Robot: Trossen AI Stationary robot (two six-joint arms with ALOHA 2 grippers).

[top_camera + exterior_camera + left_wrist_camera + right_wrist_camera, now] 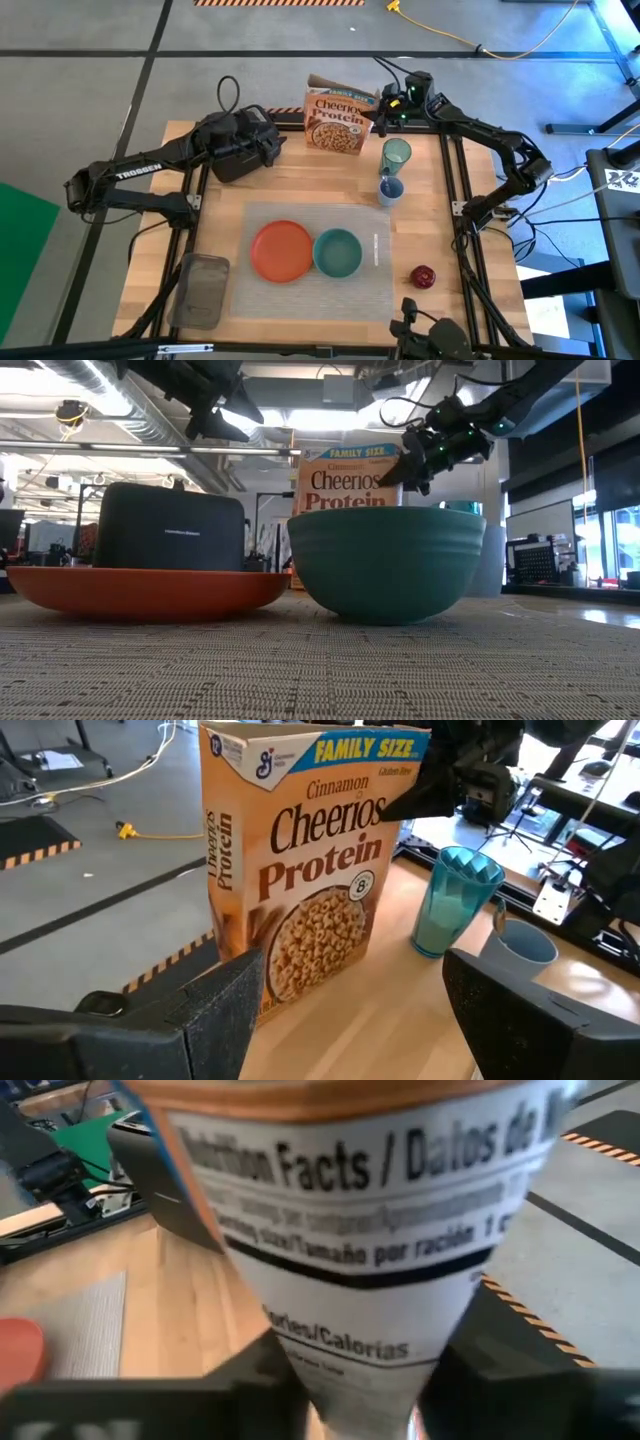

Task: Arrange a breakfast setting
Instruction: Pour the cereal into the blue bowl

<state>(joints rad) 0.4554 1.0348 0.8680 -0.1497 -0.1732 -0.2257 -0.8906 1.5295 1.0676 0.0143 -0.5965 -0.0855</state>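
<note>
My right claw [378, 112] stands at the far edge of the table, its 2 fingers [250, 1380] set on either side of the narrow side panel of the Cheerios Protein box [338, 118]; the panel fills the gap, so I read the claw as clamped on the box's upper right corner. The box stands upright at the far middle of the table. Just right of it stands the green tumbler [396, 156], and just nearer than that a small pale blue cup [390, 190]. My left claw [268, 143] hovers over the black toaster [235, 150], left of the box, fingers [230, 1010] spread apart and holding nothing. Nearer, the ribbed placemat [300, 300] lies flat at the table's middle. On it sit the orange plate [281, 250] and, touching its right rim, the teal bowl [338, 252]; a thin pale mark shows just right of the bowl. The red apple [423, 276] rests on bare wood right of the mat. A grey tray [201, 290] lies at the mat's left.
</note>
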